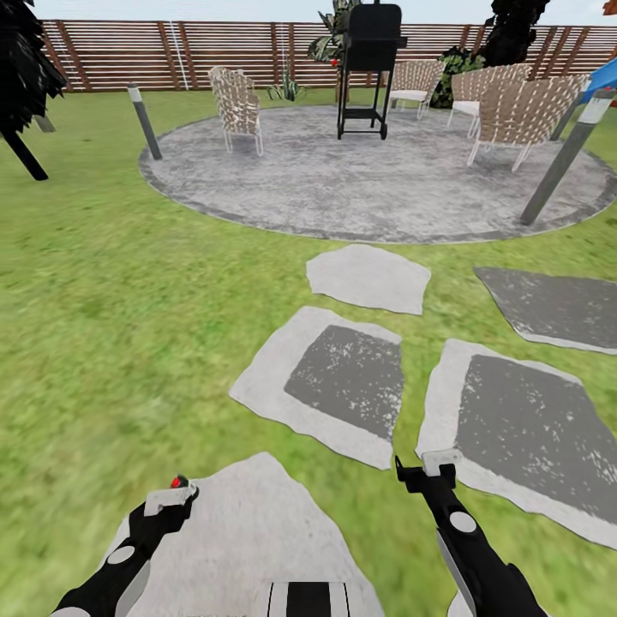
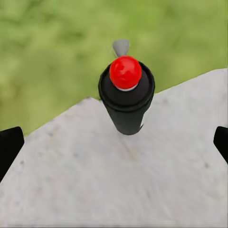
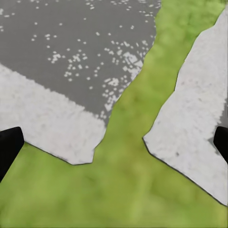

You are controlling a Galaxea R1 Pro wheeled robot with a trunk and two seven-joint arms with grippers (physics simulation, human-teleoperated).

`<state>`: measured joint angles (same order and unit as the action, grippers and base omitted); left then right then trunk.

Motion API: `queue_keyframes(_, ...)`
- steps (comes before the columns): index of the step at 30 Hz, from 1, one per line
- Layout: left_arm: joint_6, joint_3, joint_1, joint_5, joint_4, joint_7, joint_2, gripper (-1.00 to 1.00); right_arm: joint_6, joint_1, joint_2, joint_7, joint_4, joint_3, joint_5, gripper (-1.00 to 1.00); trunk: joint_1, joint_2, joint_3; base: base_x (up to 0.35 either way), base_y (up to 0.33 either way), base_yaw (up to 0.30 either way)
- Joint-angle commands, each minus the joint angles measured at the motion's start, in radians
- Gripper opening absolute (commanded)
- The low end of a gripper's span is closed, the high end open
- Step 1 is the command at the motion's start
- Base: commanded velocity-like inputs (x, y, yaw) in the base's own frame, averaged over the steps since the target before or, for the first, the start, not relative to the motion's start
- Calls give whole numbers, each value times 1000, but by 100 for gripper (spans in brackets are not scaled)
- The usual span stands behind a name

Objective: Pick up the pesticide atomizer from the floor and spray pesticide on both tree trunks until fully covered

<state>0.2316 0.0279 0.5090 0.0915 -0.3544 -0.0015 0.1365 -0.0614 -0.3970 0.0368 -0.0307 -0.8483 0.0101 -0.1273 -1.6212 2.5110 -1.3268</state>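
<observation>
The pesticide atomizer (image 2: 126,95) is a black bottle with a red ball cap and a small grey nozzle. It stands upright near the edge of a pale stone slab (image 2: 95,175), with grass behind it. My left gripper (image 2: 114,142) is open, its black fingers far apart on either side and clear of the bottle. In the head view the red cap (image 1: 178,481) peeks just over the left gripper (image 1: 171,497) at the bottom left. My right gripper (image 1: 426,470) is open and empty over grass between slabs (image 3: 118,156). The dark tree trunks are in view at the far left and top right.
Stepping stones (image 1: 343,377) lead to a round paved patio (image 1: 283,184) with wicker chairs (image 1: 236,103) and a black grill (image 1: 371,68). Two lamp posts (image 1: 144,120) (image 1: 566,154) stand at its rim. A slatted fence (image 1: 171,51) closes the back. A dark narrow tree (image 1: 21,77) stands far left.
</observation>
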Motion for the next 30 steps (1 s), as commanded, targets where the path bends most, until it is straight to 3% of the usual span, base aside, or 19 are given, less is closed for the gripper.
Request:
queue_keyframes(1,0,0,0,-1,0,0,0,100,0,1,0,0,0,0,0,100,0,0,0,0,-180,255)
queue_keyframes(7,0,0,0,0,0,0,0,100,0,0,0,0,0,0,0,100,0,0,0,0,-200,215)
queue_keyframes(20,0,1,0,1,0,0,0,100,0,0,0,1,-1,0,1,100,0,0,0,0,-22,19)
queue_keyframes(30,1,0,0,0,0,0,0,100,0,0,-1,1,-1,-1,2,100,-4,2,-48,0,0,0)
